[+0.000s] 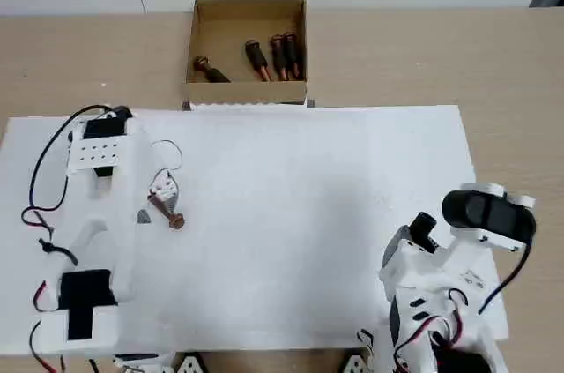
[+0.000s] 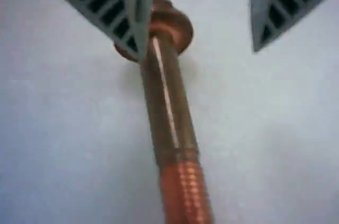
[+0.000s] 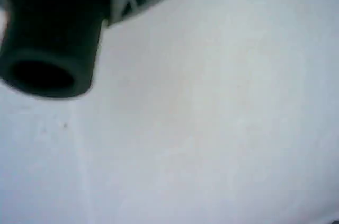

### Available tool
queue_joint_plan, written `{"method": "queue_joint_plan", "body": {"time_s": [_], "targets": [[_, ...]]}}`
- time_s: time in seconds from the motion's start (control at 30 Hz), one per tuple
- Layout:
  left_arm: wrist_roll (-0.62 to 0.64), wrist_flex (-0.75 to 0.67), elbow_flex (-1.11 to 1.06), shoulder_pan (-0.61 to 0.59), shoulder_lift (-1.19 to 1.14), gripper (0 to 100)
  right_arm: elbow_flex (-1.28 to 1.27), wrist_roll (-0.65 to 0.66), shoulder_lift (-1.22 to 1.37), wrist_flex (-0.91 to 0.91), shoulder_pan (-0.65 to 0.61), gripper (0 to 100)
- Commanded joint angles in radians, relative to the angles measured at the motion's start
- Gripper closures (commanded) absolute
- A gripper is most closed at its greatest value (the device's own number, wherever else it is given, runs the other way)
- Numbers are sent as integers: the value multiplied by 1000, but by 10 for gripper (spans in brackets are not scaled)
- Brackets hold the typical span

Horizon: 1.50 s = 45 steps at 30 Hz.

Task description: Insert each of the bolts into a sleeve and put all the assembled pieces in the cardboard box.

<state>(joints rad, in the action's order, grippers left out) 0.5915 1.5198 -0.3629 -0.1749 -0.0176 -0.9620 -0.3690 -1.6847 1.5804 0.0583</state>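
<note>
The left pincer (image 2: 198, 52) hung low over the white sheet (image 1: 308, 214) with its jaws apart. A copper bolt (image 2: 169, 118) lay flat on the sheet beneath it. The flanged head sat close against one grey finger (image 2: 106, 1), which overlapped its edge. The other finger (image 2: 286, 1) stood clear of the bolt to the far side. The smooth shank and threaded end ran away from the fingertips, back under the wrist. Whether the near finger actually touched the head could not be told.

The right pincer (image 1: 419, 234) was clamped on a black sleeve (image 3: 50, 33). The sleeve jutted out past the fingertips with its open bore showing, raised off the sheet. It was well apart from the left pincer and the bolt, across the sheet.

The cardboard box (image 1: 249, 3) stood on the wooden table (image 1: 511, 64) beyond both pincers, just past the sheet's far edge and nearer the left pincer. Four assembled pieces lay in it: one (image 1: 210, 70) apart at one side, and three (image 1: 278, 55) close together.
</note>
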Motion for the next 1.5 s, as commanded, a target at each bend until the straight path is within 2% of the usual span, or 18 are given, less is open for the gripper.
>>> {"method": "queue_joint_plan", "body": {"time_s": [0.0, 0.3, 0.43, 0.53, 0.87, 1.1, 1.27, 1.47], "targets": [[3, -34, 38, 0, -17, 874, 5, 11, -1, -13, 4, 996], [3, -77, 33, 3, -115, 881, 5, 11, 4, -13, 4, 996], [3, -80, 36, 3, -169, 998, 5, 11, 5, -15, 4, 996], [-2, -78, 38, 17, -176, 996, 3, 11, 5, -15, 4, 996], [18, -80, 73, 135, 75, 994, 3, 11, 5, -15, 4, 996], [242, -72, 110, 130, 176, 994, 3, 11, -1, -13, 4, 996], [667, -66, 116, 100, 183, 993, 3, 11, -2, -13, 4, 996], [879, -64, 120, 12, 175, 993, 3, 11, -2, -12, 4, 996]]}}
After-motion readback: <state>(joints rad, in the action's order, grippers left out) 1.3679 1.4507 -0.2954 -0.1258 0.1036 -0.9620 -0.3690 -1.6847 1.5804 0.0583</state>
